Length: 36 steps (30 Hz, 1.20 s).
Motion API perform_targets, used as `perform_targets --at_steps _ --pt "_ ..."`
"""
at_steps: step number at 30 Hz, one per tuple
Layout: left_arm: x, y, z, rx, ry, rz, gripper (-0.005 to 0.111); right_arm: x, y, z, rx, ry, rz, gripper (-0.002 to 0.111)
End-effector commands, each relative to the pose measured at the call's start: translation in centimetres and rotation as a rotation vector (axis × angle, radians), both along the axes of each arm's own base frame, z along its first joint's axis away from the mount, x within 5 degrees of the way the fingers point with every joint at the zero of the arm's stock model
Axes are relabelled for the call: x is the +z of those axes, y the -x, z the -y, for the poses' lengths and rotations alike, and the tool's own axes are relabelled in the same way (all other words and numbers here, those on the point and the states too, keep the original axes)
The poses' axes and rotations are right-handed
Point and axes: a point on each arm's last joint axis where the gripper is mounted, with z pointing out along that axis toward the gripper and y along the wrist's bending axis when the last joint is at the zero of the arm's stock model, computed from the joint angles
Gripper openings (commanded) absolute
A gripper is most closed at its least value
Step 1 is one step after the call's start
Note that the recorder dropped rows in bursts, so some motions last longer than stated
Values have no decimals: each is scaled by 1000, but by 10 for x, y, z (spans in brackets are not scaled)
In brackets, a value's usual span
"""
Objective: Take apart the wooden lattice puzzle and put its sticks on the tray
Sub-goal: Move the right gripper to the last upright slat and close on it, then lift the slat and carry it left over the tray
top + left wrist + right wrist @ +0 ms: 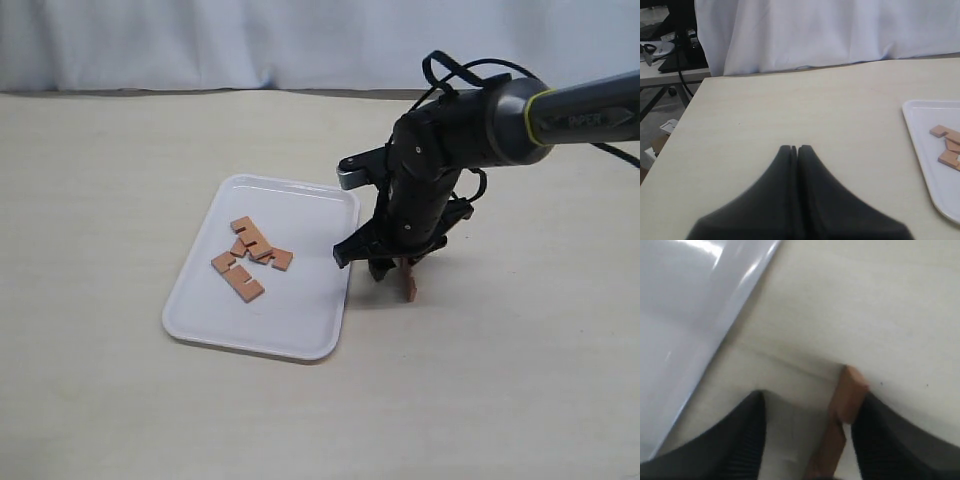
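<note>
This looks like a robotics lab bench: a plain pale-beige laminate tabletop [120, 400] backed along its far edge by a white cloth curtain [200, 40]. Beyond one corner, black cables [684, 82] and dark equipment [682, 35] crowd a grey side table [660, 76].

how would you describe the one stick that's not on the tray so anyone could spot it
Find the white tray in the middle of the table, then look just past its right edge in the exterior view, under the right gripper. The stick there sits on bare table between the open jaws, alone, while the other sticks lie clustered on the tray.
</note>
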Motion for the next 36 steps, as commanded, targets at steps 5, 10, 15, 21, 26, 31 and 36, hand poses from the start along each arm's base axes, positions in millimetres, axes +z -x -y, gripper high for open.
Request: perform_targets --at_steps 5,10,15,21,26,31,36 --pt "0 0 0 0 0 9 0 -9 4 5 11 36 -57 4" --pt "0 0 0 0 0 9 0 4 7 6 19 47 -60 4" --pt "0 0 0 0 0 9 0 28 10 8 66 58 -34 4" --pt "0 0 0 0 0 9 0 62 6 4 67 13 134 4" --pt "0 0 0 0 0 9 0 60 1 -12 88 -171 252 4" --pt "0 0 0 0 0 9 0 46 3 -28 68 -407 408 4" --pt "0 0 0 0 0 9 0 35 2 -44 133 -577 405 5"
